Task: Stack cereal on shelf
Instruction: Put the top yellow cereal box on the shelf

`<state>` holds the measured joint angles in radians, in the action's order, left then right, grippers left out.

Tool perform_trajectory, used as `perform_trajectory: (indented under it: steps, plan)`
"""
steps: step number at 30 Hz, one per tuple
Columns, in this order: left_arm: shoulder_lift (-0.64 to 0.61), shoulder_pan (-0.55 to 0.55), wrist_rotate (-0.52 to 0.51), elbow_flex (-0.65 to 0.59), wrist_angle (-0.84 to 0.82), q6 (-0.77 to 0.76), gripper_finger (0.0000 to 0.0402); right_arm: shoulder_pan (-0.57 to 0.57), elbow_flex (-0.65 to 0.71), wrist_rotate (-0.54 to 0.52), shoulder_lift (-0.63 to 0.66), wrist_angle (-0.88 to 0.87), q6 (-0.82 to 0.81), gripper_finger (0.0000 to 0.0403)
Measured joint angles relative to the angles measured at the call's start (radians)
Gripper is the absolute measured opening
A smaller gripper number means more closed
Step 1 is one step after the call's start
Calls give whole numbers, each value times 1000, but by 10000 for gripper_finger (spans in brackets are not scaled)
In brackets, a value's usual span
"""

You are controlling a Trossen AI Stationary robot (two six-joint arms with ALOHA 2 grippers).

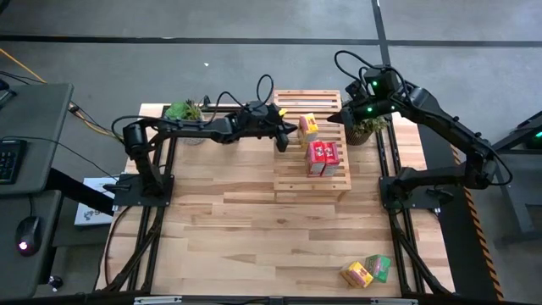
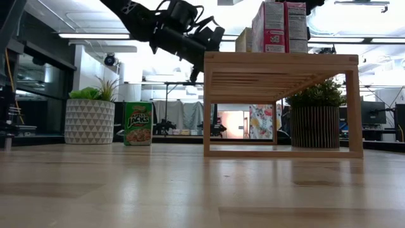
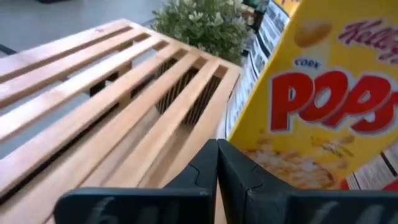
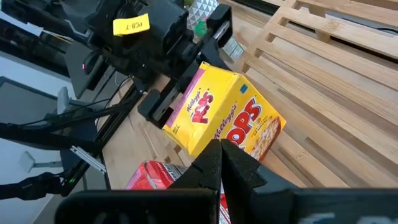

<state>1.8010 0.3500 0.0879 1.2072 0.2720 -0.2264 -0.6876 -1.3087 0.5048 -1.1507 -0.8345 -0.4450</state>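
Wooden shelf (image 1: 312, 142) near the counter's (image 1: 254, 237) 12 o'clock edge. On top: yellow box (image 1: 308, 128) and two red boxes (image 1: 323, 158), standing up, close together. Left pincer (image 1: 288, 135) pressed together, empty, just at 9 o'clock of the yellow box; touching or not, hard to tell. Right pincer (image 1: 336, 117) pressed together, empty, at 2 o'clock of it. Green box (image 2: 138, 132) mostly hidden under the left arm from above. Another yellow box (image 1: 356, 274) and green box (image 1: 378, 267) lying at 5 o'clock, small and hard to read.
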Motion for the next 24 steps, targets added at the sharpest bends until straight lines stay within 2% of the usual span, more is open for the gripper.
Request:
perform_trajectory:
  steps: [4, 12, 16, 24]
  plan:
    - [36, -6, 54, 7, 15, -16, 0, 0, 0, 0, 0, 0, 0, 0]
    - [51, -5, 31, 12, 12, -15, 0, 0, 0, -1, 0, 0, -2, 0]
    - [34, 7, 32, 12, -46, -6, 0, 0, 0, -3, 0, -1, -1, 0]
    - [-14, 32, 45, 12, -64, 43, 0, 0, 0, -139, -2, -47, 25, 0]
